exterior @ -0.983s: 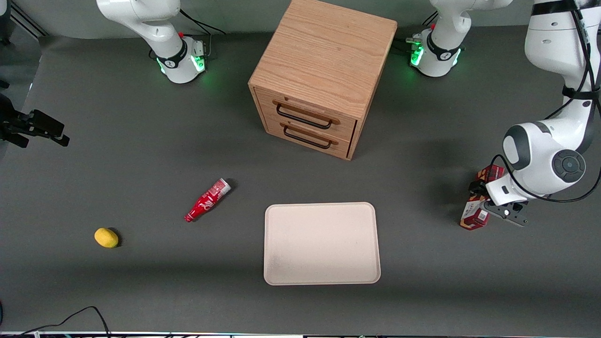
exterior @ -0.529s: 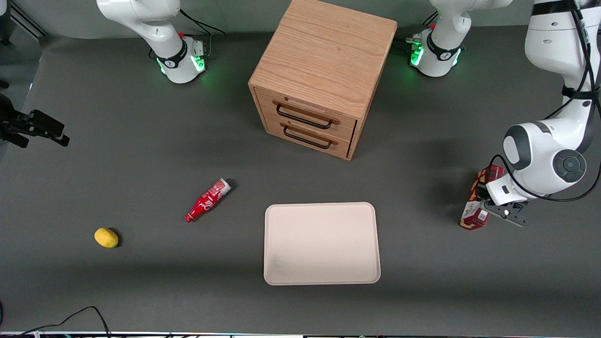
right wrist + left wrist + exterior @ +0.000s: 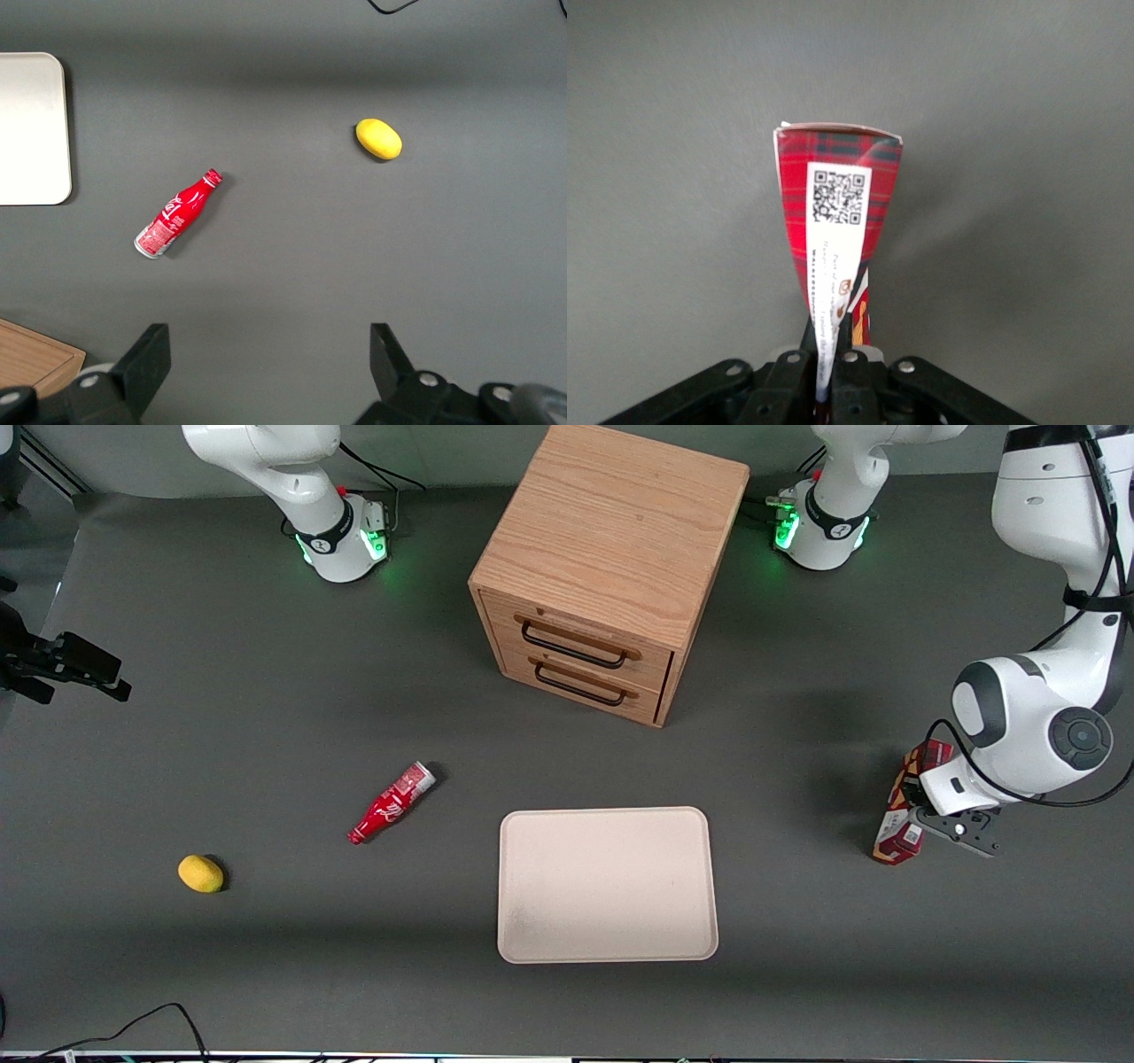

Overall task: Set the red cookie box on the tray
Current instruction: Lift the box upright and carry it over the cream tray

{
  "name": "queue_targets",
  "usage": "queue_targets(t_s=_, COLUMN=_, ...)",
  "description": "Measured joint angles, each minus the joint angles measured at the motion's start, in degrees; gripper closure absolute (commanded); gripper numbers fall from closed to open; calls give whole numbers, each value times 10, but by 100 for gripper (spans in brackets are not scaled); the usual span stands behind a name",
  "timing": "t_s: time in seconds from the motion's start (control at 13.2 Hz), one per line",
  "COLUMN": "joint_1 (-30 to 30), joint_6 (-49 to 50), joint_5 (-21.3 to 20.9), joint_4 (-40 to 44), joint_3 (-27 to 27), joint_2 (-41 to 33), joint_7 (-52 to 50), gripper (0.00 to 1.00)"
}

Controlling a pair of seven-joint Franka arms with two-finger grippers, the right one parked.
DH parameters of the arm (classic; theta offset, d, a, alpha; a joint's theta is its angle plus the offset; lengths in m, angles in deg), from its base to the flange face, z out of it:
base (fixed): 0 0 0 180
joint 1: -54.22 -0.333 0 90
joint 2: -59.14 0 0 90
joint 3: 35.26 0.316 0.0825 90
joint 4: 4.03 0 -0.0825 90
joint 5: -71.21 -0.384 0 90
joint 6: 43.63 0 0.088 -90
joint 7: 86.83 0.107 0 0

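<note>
The red cookie box (image 3: 895, 834) is at the working arm's end of the table, well away from the tray (image 3: 607, 884), and stands tilted on end. In the left wrist view the box (image 3: 837, 204) shows red tartan with a white QR label, and its narrow edge runs in between the fingers. My gripper (image 3: 918, 815) is shut on the box, with both fingers pressed against its sides (image 3: 831, 372). The cream tray lies flat with nothing on it, nearer the front camera than the wooden cabinet.
A wooden two-drawer cabinet (image 3: 602, 576) stands mid-table, both drawers shut. A small red bottle (image 3: 390, 803) lies on its side toward the parked arm's end, and a yellow lemon (image 3: 200, 873) lies farther toward that end. Grey table surrounds the tray.
The gripper and the box have shifted slightly toward the working arm's end, and the box now stands a little more upright. Nothing else has moved.
</note>
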Motion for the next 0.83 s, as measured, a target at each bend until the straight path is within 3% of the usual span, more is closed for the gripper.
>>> queue_targets(t_s=0.53, joint_1=4, joint_6=384, joint_5=1, joint_4=297, joint_3=-1, joint_2=-40, joint_7=-43, gripper=100)
queue_targets(t_s=0.83, joint_1=21, joint_6=465, joint_5=3, joint_4=388, joint_3=-4, joint_2=-38, joint_7=-93, gripper=100)
